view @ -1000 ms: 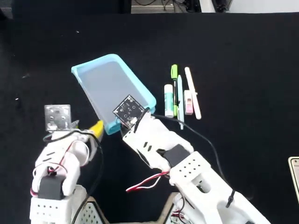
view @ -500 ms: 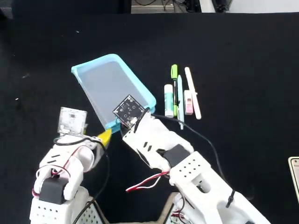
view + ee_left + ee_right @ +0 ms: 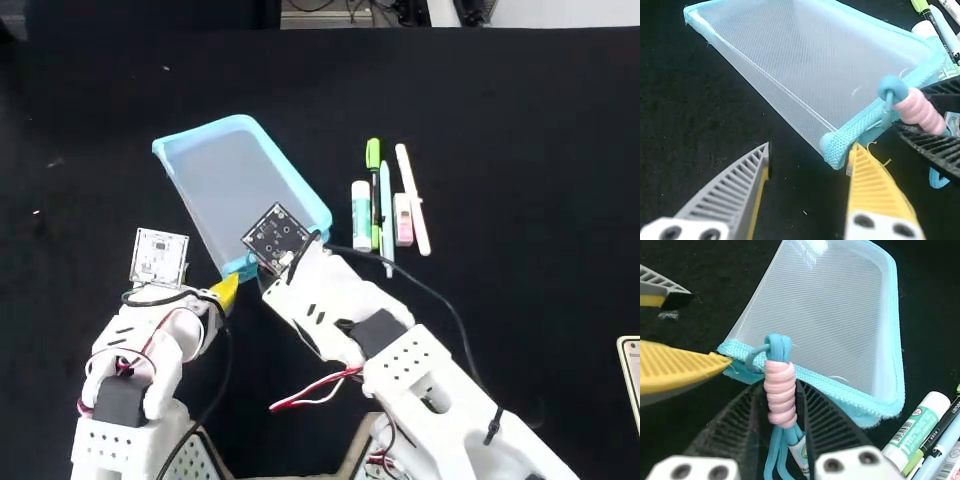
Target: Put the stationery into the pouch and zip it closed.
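Readying the pouch (image 3: 235,185) zip.
Straddles its corner with spread left hand (image 3: 810,150); pinches the pink pull (image 3: 779,382) just beside in right hand (image 3: 781,396).

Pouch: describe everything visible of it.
The pouch is a flat, rounded rectangle of translucent white mesh edged in turquoise fabric, lying diagonally on the black table, with nothing visible inside. At the end nearest the arms sits a pink coiled zipper pull on a blue cord, clamped between the black fingers of the right tool. The open left tool straddles the near corner, its yellow finger touching the edging.
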